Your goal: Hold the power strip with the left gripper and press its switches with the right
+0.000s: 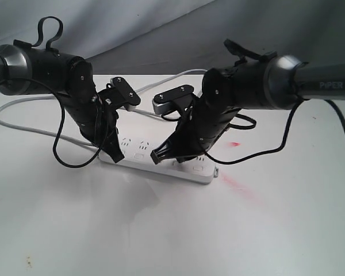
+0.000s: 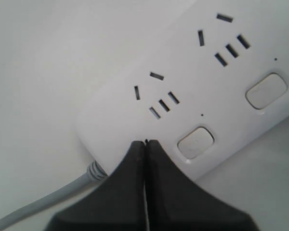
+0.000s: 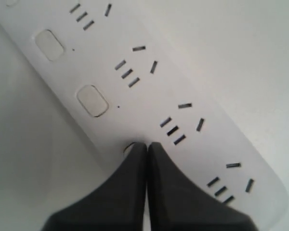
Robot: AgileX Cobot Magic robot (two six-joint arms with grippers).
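Observation:
The white power strip (image 1: 161, 164) lies flat on the white table, its grey cord (image 1: 23, 123) looping off to the left. My left gripper (image 1: 116, 156) is shut, its tips (image 2: 145, 143) pressed down on the strip's cord end (image 2: 135, 120) beside the first switch (image 2: 196, 142). My right gripper (image 1: 156, 157) is shut too, tips (image 3: 147, 145) moving just over a switch (image 3: 130, 147) near the strip's middle, mostly hiding it. Two more switches (image 3: 92, 100) show free beside it. The strip (image 3: 183, 96) fills the right wrist view.
A red smear (image 1: 238, 185) marks the table right of the strip. Black cables (image 1: 69, 155) hang from both arms near the strip. A grey backdrop (image 1: 161, 29) rises behind the table.

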